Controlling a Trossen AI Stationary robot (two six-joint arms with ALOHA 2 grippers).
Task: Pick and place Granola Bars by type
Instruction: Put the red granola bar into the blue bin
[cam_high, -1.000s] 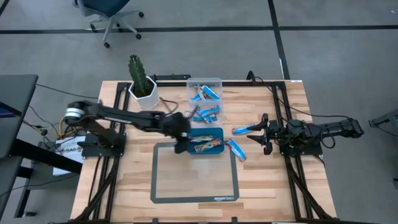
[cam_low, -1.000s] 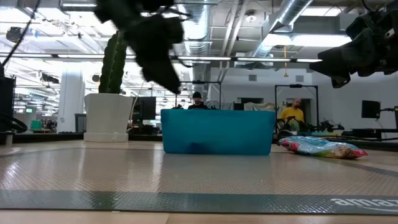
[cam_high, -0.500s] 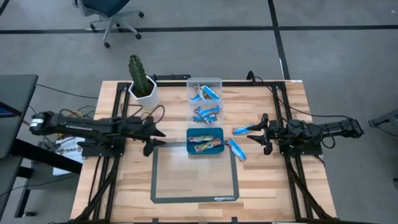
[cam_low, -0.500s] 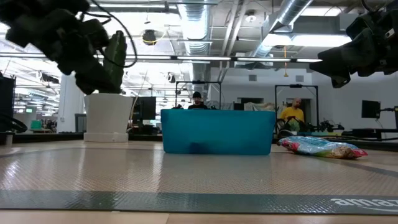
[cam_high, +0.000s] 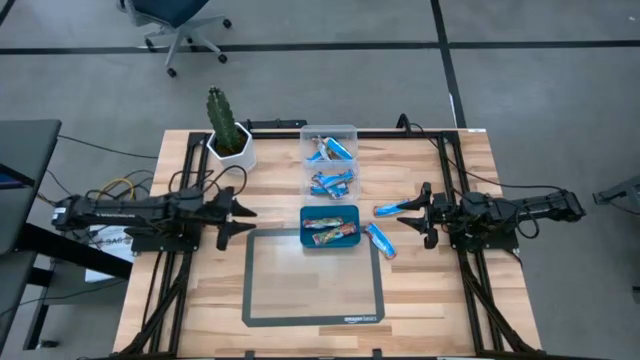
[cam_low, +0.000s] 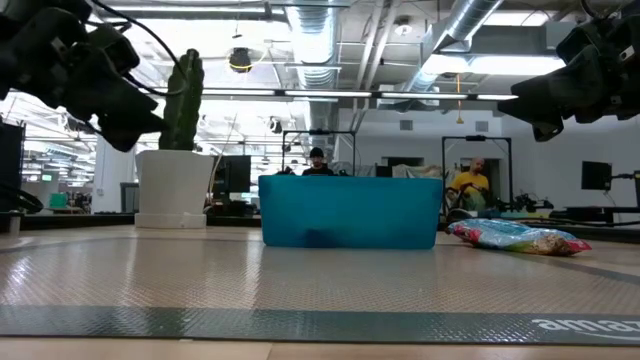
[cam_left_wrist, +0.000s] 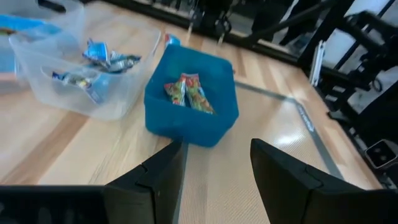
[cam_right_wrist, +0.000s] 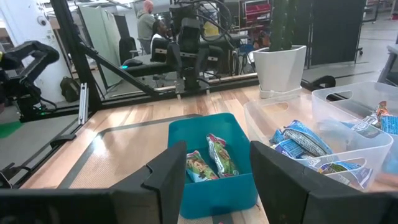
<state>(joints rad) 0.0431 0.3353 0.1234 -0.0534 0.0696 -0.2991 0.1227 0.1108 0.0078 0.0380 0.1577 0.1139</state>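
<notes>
Wooden table (cam_high: 200, 290) is carrying everything, with a grey mat (cam_high: 312, 278) lying at its front middle. Behind the mat, the clear plastic box (cam_high: 329, 160) is holding blue Granola Bars (cam_high: 332, 182) in its compartments, and the teal tray (cam_high: 330, 228) just in front of it is holding two multicoloured bars (cam_high: 330, 231). A potted cactus (cam_high: 228, 128) is standing at the back left.

Both arms are held up at their own sides, well apart from the containers. The left gripper (cam_high: 238, 214) is hanging empty with its fingers spread, pointing toward the tray. The right gripper (cam_high: 422, 215) is also standing open and holding nothing.

Two blue bars are waiting outside the containers on the right: one (cam_high: 392, 210) just beside the right gripper's fingertips, the other (cam_high: 381, 240) at the mat's right edge, beside the tray.

The sorting looks mostly done, and this seems a pause between picks. The next move probably calls for the right gripper to drop over the nearer blue bar, close across its narrow width, and carry it to the clear box.
</notes>
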